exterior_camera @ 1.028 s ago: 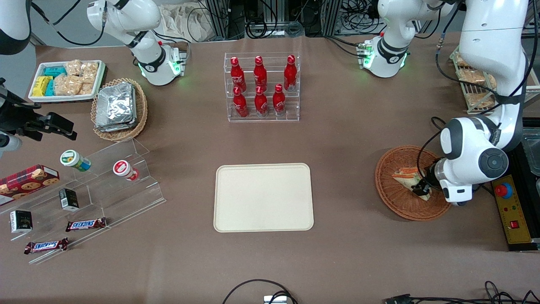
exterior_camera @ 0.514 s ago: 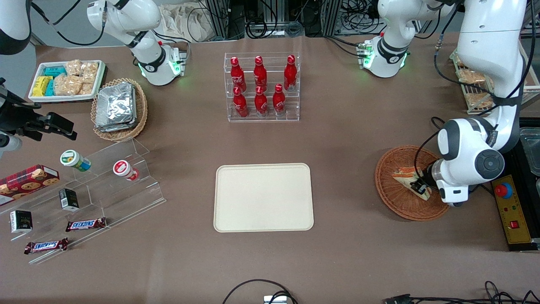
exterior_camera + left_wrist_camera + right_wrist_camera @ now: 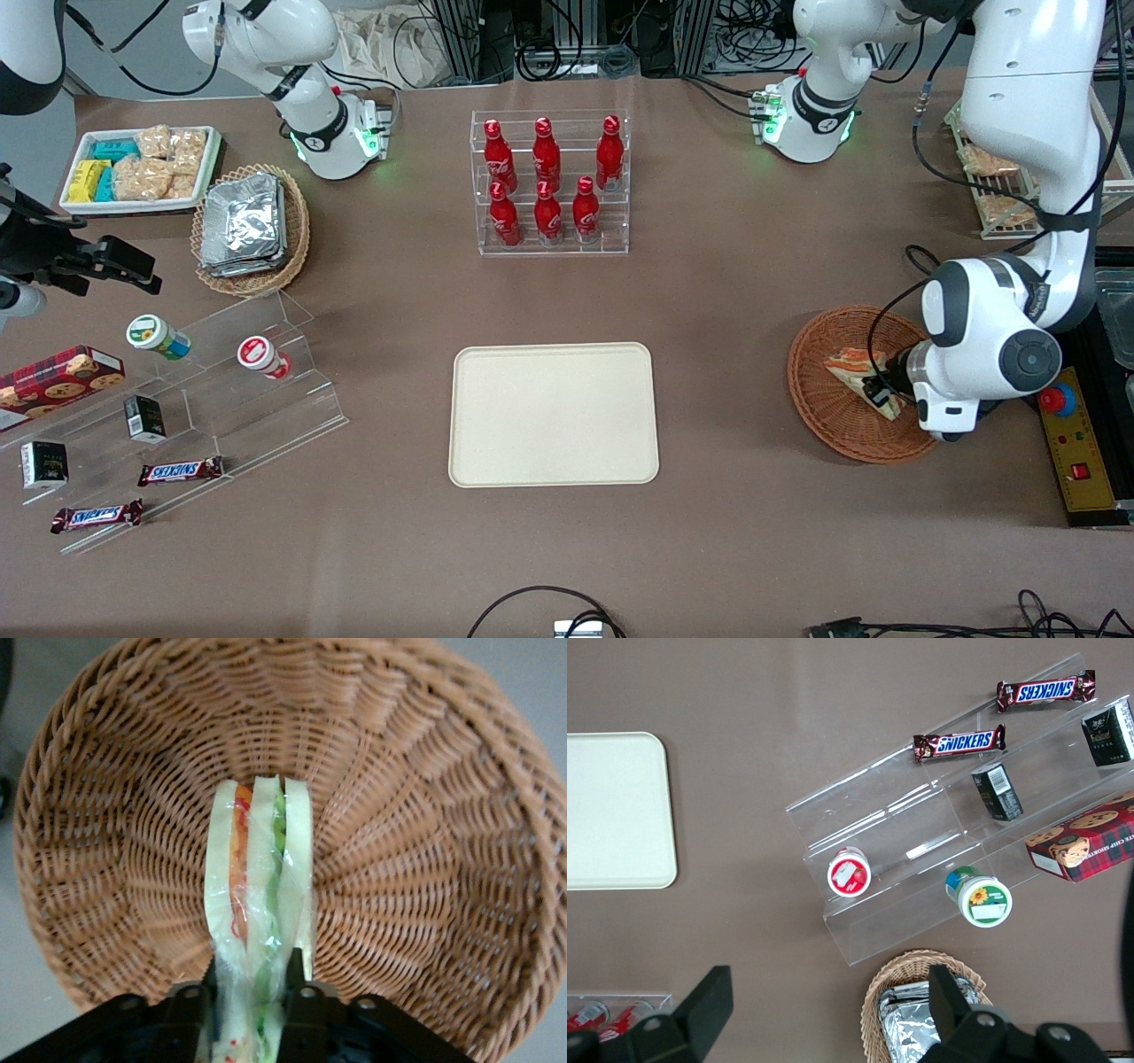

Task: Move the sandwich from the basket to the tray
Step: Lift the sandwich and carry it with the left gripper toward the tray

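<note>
The sandwich (image 3: 850, 367) is a clear-wrapped wedge of pale bread with orange and green filling, standing on edge in the round orange-brown wicker basket (image 3: 824, 416) at the working arm's end of the table. My gripper (image 3: 882, 391) is low inside the basket and shut on the wedge's narrower end. In the left wrist view the sandwich (image 3: 261, 868) runs out from between the black fingers (image 3: 299, 985) of the gripper (image 3: 255, 981), over the basket's woven floor (image 3: 425, 815). The cream tray (image 3: 554, 414) lies bare mid-table; its corner also shows in the right wrist view (image 3: 611, 806).
A clear rack of red bottles (image 3: 549, 182) stands farther from the camera than the tray. A stepped acrylic shelf (image 3: 221, 390) with snacks, an oval basket of foil packets (image 3: 251, 229) and a white snack tray (image 3: 140, 168) lie toward the parked arm's end. A yellow button box (image 3: 1072, 443) sits beside the basket.
The working arm's wrist has stayed nearly in place, and the gripper has closed on the sandwich inside the basket.
</note>
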{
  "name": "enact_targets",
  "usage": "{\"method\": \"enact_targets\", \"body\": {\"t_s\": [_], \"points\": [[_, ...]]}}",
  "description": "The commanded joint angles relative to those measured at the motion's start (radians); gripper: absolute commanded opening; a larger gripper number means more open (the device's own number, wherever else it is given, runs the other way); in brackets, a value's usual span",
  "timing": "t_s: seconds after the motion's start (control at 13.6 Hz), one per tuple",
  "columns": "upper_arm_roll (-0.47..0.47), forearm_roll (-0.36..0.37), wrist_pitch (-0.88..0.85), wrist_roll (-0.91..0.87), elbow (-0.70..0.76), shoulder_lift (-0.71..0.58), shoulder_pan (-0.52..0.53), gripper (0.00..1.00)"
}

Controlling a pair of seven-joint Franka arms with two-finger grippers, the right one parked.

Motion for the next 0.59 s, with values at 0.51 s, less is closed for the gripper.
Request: {"method": "enact_targets", "body": {"t_s": [0.51], "points": [[-0.171,-0.005,-0.392,0.263,0.492,0.082,-0.013,0.00]]}}
